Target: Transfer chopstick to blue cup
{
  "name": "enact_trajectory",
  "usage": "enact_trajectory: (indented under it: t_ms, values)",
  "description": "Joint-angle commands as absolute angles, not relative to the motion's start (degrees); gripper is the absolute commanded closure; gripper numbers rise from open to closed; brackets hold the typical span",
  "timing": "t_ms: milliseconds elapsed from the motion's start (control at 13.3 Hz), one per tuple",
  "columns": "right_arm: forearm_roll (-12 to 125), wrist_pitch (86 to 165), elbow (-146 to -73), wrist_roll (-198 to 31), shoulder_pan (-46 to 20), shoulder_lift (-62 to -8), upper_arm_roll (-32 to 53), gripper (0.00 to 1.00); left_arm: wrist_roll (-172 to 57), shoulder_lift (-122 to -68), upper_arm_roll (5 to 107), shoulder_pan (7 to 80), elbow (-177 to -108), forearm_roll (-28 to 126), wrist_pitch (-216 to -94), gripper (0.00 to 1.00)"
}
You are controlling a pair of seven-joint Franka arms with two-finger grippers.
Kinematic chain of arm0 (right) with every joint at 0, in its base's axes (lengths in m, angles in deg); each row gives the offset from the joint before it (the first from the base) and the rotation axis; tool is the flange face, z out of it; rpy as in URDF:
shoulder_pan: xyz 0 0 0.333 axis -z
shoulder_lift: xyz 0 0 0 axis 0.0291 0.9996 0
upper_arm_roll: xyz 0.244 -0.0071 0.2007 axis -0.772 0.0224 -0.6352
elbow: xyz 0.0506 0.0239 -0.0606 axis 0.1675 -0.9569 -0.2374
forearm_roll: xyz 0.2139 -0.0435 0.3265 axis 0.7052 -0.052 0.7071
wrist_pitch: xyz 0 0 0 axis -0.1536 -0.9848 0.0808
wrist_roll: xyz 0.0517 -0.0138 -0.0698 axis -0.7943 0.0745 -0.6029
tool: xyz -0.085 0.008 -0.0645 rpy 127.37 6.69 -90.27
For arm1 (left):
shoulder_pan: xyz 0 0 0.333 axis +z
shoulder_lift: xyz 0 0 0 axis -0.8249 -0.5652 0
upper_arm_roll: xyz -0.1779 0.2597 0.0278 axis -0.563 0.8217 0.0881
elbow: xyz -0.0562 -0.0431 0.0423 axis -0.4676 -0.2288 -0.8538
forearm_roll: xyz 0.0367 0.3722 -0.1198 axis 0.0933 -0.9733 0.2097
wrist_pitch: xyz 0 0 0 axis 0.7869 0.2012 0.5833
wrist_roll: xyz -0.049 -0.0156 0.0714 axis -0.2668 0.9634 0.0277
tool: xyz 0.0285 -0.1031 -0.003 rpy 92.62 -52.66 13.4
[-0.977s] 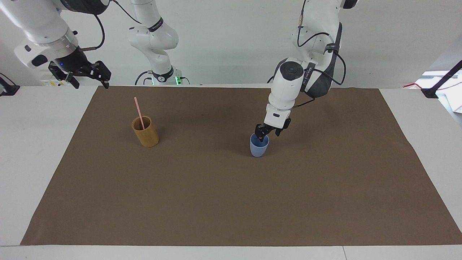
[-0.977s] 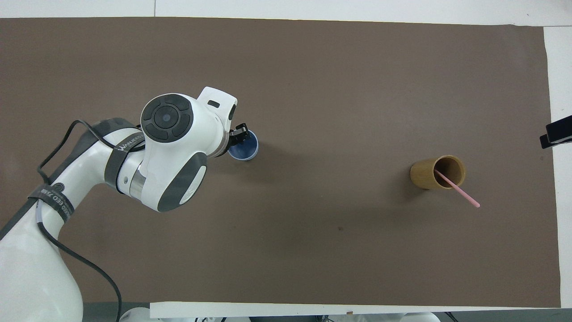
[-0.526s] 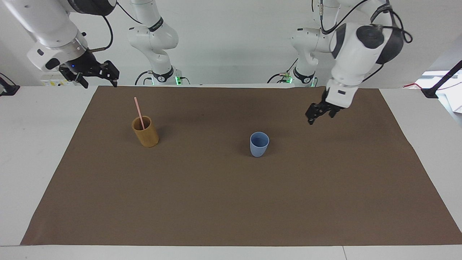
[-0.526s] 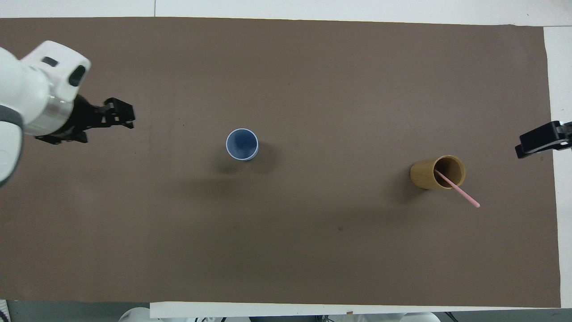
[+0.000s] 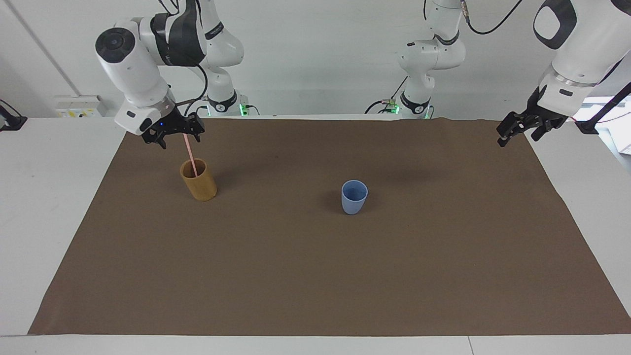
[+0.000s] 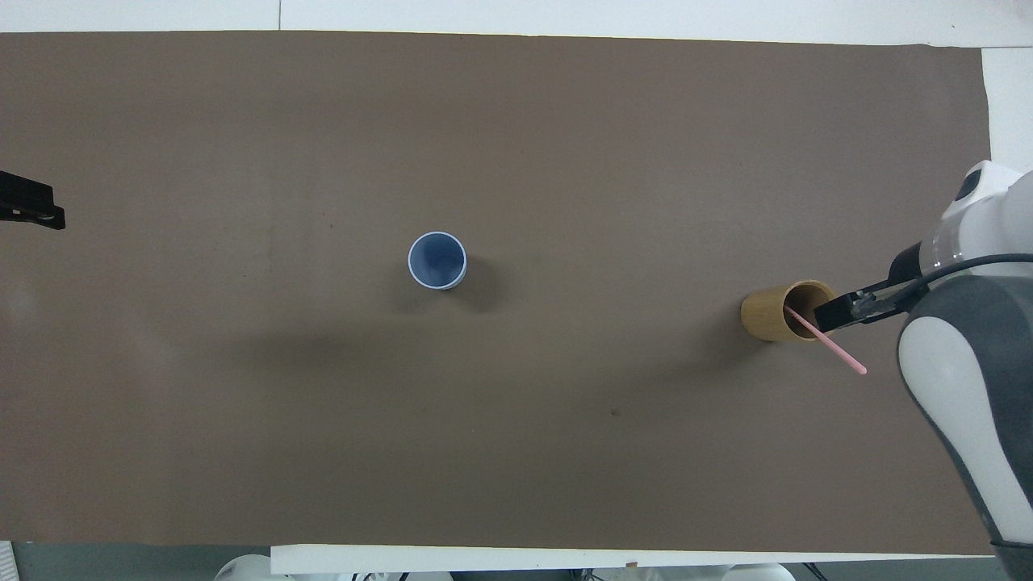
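Note:
The pale pink chopstick (image 5: pixel 190 157) stands tilted in the tan bamboo cup (image 5: pixel 199 183), toward the right arm's end of the table. My right gripper (image 5: pixel 177 136) is open just above that cup, with the stick's top end not yet between its fingers. In the overhead view the right gripper (image 6: pixel 844 311) covers the cup's rim (image 6: pixel 776 313) and the stick (image 6: pixel 843 359) pokes out below it. The blue cup (image 5: pixel 354 196) stands upright and empty near the mat's middle; it also shows in the overhead view (image 6: pixel 437 260). My left gripper (image 5: pixel 517 130) is open and empty, raised over the mat's edge at the left arm's end.
A brown mat (image 5: pixel 315 276) covers most of the white table. Only the two cups stand on it. The left gripper's tip (image 6: pixel 31 208) just shows at the edge of the overhead view.
My left gripper has left the blue cup and swung out and up to the mat's edge. My right gripper has moved in from the table's corner toward the chopstick's top.

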State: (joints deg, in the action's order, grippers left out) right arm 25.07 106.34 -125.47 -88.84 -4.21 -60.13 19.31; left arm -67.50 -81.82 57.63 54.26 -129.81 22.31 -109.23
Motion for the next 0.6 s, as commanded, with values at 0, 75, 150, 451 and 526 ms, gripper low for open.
enact_trajectory:
  t_ms: [0, 75, 150, 451, 526]
  values:
    - [26.1, 109.9, -131.7, -90.6, -3.3, -62.3, 19.1, 0.09, -67.5, -82.2, 57.4, 53.5, -129.1, 21.2, -108.3, 0.00]
    - [26.1, 110.9, -132.7, -90.6, -3.2, -62.2, 19.1, 0.13, -67.5, -82.3, 57.4, 53.5, -129.2, 21.2, -108.4, 0.00]
    - [26.1, 111.4, -133.5, -90.6, -3.0, -62.2, 19.1, 0.18, -67.4, -82.2, 57.4, 53.9, -129.2, 21.2, -108.2, 0.00]
    - [26.1, 111.4, -134.0, -92.3, -1.8, -61.4, 19.2, 0.37, -67.4, -82.2, 57.5, 54.4, -129.2, 21.2, -108.2, 0.00]
    - [26.1, 111.4, -134.0, -92.9, -1.4, -61.4, 19.2, 0.41, -67.4, -82.2, 57.5, 54.3, -129.2, 21.2, -108.2, 0.00]
